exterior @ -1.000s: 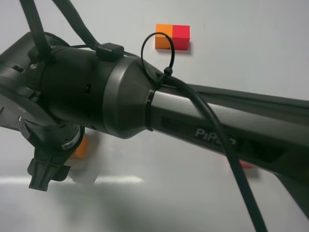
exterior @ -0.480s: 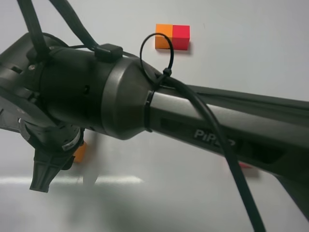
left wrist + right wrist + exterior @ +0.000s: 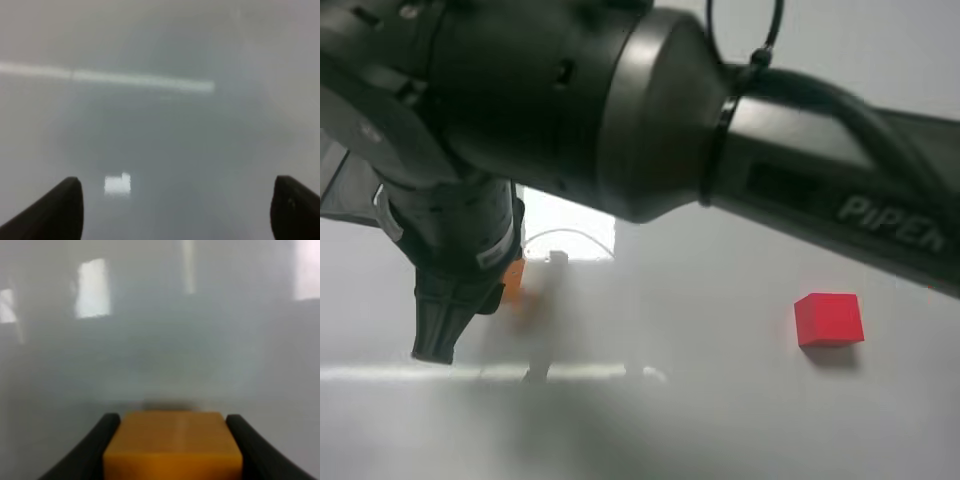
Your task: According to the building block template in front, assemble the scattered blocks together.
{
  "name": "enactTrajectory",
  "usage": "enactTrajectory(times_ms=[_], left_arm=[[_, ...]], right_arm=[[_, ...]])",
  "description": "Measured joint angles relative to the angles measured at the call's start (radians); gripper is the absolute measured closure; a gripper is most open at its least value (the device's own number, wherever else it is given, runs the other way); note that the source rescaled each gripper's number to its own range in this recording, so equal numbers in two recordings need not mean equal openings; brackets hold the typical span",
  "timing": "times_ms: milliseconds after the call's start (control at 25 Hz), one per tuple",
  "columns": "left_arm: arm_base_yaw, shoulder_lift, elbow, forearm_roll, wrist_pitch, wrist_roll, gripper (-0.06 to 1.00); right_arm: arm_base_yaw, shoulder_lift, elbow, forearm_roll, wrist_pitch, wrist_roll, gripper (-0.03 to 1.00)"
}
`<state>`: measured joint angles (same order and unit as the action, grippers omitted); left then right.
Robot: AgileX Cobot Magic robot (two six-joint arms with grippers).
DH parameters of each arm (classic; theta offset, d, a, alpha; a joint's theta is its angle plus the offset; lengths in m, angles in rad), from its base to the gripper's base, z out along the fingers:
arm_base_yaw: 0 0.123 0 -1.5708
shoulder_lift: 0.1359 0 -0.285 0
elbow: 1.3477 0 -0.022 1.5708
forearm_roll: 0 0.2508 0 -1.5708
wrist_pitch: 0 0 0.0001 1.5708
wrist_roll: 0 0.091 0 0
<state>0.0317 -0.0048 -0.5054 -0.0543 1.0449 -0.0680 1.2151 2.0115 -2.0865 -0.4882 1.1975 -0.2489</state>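
Observation:
The orange cube point(image 3: 172, 445) sits between the two black fingers of my right gripper point(image 3: 170, 424), which press against both of its sides. In the exterior high view the right arm reaches across to the left, and the right gripper point(image 3: 460, 320) holds the orange cube point(image 3: 512, 276), which is mostly hidden behind it. The red cube point(image 3: 829, 319) lies alone on the white table at the right. The orange-and-red template bar is hidden behind the arm. My left gripper point(image 3: 177, 200) is open and empty over bare table.
The right arm's big dark body point(image 3: 620, 110) fills the upper half of the exterior high view and hides the back of the white table point(image 3: 700, 400). Bright light reflections streak the table surface.
The right arm has risen toward the camera with the orange cube in its gripper. It now covers the template bar, and the red cube has come fully into view.

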Motion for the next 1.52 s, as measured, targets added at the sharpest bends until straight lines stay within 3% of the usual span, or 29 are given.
enactTrajectory(times_ms=[200,520,760,1520], left_arm=[[0.0,0.0,0.0,0.0,0.0,0.0,0.94],[0.0,0.0,0.0,0.0,0.0,0.0,0.94],[0.0,0.0,0.0,0.0,0.0,0.0,0.94],[0.0,0.0,0.0,0.0,0.0,0.0,0.94]], right_arm=[[-0.011,-0.12,0.082,0.0,0.001,-0.018,0.97],[-0.073,-0.366,0.47,0.005,-0.135,-0.003,0.97],[-0.09,-0.506,0.683,-0.011,-0.167,0.013,0.97],[-0.094,-0.702,1.01,-0.082,-0.232,0.046,0.97]])
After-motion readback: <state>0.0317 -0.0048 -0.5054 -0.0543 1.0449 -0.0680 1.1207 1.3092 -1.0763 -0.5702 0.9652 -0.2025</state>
